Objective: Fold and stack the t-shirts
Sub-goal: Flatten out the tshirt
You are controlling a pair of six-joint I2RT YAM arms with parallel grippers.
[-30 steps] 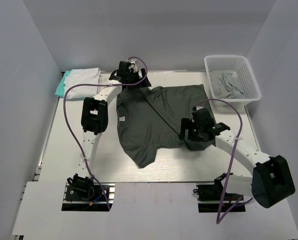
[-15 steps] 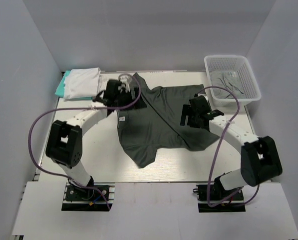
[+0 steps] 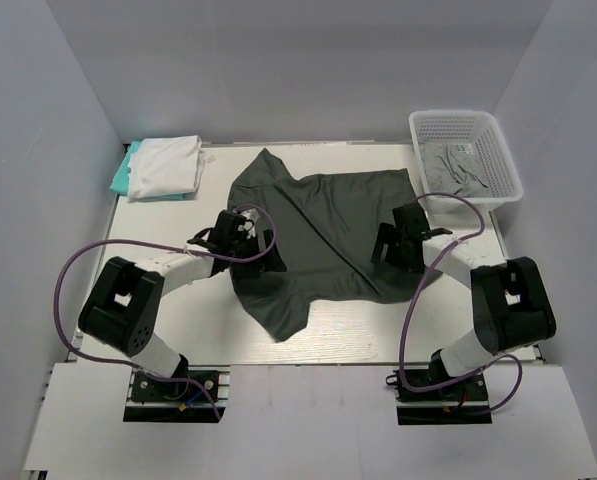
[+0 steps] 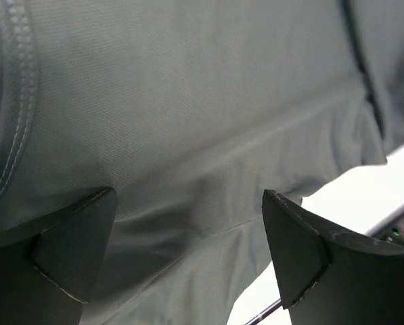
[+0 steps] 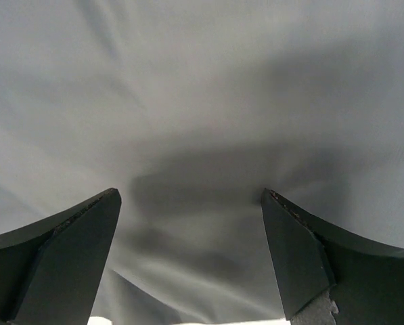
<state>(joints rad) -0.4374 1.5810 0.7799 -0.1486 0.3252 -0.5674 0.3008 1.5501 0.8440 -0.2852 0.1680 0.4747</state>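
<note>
Both wide open, empty: L gripper, R gripper, over charcoal tee.

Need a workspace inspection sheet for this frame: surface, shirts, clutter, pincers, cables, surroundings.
Surface: pale table, bare along the near edge.
Job's things: dark grey t-shirt spread mid-table, unfolded and creased. Folded white t-shirt sits on a teal t-shirt at the far left corner. Light grey t-shirt lies crumpled in the basket.
Clutter: white lattice basket at the far right corner; nothing else seen.
Grippers: left pincer open over the dark shirt's left side; right pincer open over its right side; neither holds anything.
Cables: purple cables loop free from each arm; no snag seen.
Surroundings: plain pale walls on three sides.
</note>
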